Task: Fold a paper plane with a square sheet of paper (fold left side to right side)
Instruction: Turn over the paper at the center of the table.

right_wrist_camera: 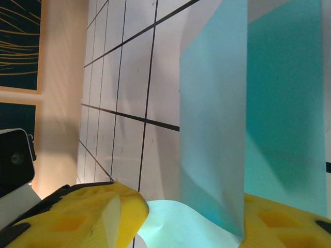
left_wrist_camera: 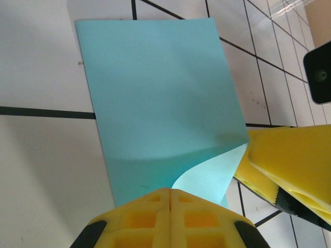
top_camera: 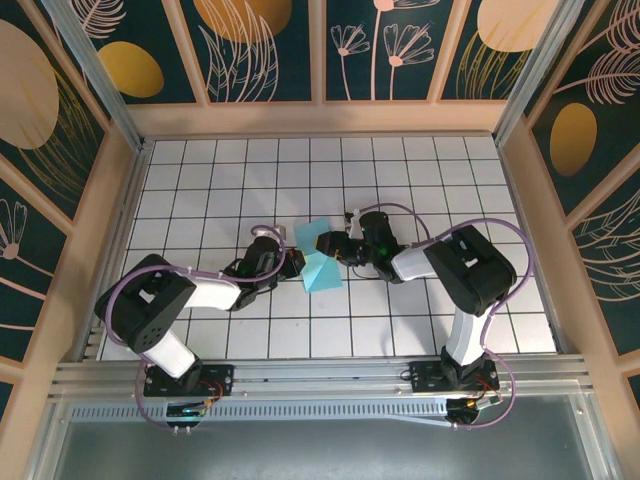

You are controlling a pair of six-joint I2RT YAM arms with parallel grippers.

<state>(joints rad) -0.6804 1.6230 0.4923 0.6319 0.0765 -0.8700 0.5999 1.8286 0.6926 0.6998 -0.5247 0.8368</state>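
- Top view: the square sheet of paper [top_camera: 325, 272] lies near the middle of the white tiled counter [top_camera: 200, 180], between the two arms. Most of it is flat, and its far part stands up off the tiles.
- Top view: the left pincer [top_camera: 290, 262] sits at the sheet's left edge. The right pincer [top_camera: 326, 241] is at the raised far part. From this height I cannot tell how either pincer's jaws stand.
- Left wrist view: the left pincer [left_wrist_camera: 169, 195] has its two yellow pads pressed together with no gap, so it is closed. Its tips are at the near edge of the square sheet of paper [left_wrist_camera: 160, 93]. Whether the paper is caught between them I cannot tell.
- Left wrist view: the sheet stretches away over the counter [left_wrist_camera: 41, 170], and its near right corner curls upward, showing a paler underside. That curled corner touches the yellow fingers [left_wrist_camera: 289, 160] of the right pincer, which come in from the right.
- Right wrist view: the right pincer [right_wrist_camera: 196, 219] has its jaws clearly apart, one yellow finger [right_wrist_camera: 103, 217] at lower left and the other at lower right.
- Right wrist view: a lifted flap of the square sheet of paper [right_wrist_camera: 212, 129] stands between the jaws, close against the right-hand finger. There is a wide gap to the left-hand one, so the pincer is open and not clamped on the flap. The counter [right_wrist_camera: 129, 103] lies beyond.
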